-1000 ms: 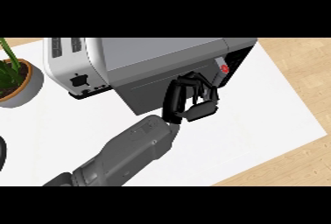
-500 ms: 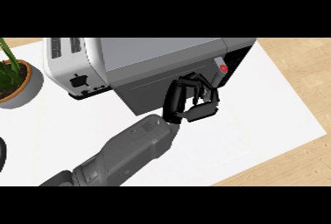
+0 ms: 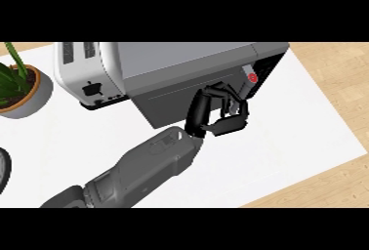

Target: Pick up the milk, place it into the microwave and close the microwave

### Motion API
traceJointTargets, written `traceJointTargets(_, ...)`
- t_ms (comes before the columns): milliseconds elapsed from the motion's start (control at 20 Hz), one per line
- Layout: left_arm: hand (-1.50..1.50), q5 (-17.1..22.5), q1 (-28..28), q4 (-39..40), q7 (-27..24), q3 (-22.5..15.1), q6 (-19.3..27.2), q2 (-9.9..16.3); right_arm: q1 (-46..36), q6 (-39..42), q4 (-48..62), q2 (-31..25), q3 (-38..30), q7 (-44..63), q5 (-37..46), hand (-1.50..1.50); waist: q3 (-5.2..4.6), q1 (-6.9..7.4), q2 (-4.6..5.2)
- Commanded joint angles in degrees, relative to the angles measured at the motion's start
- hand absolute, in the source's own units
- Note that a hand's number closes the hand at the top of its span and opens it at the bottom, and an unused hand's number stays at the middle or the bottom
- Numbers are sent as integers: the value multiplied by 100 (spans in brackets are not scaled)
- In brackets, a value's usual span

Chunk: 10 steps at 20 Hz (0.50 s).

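Note:
The microwave (image 3: 184,66) stands at the back of the white counter, its dark door (image 3: 169,100) facing me and lying flat against the body. A control strip with a red button (image 3: 253,78) is at its right end. My left hand (image 3: 209,110) is in front of the door's right part, fingers (image 3: 232,97) loosely bent and touching or nearly touching the door, with nothing held. No milk shows in this view. A dark sliver at the left edge is part of a round object; too little shows to read it.
A white toaster (image 3: 86,73) stands just left of the microwave. A potted plant (image 3: 25,93) is at the far left. The white counter (image 3: 288,141) stretches right and in front of the hand, with wooden floor beyond its right edge.
My left hand has hardly moved relative to the microwave; the whole view has shifted slightly. Nothing else has moved.

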Motion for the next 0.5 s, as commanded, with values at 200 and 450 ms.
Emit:
traceJointTargets(200, 150, 429, 86, 971, 361, 296, 383, 8, 69, -5, -34, -153, -287, 38, -217, -150, -29, 269, 19)
traceJointTargets(450, -150, 626, 198, 1006, 375, 209, 109, 24, 251, -60, -235, -168, -344, 94, -273, -150, -39, 395, -5)
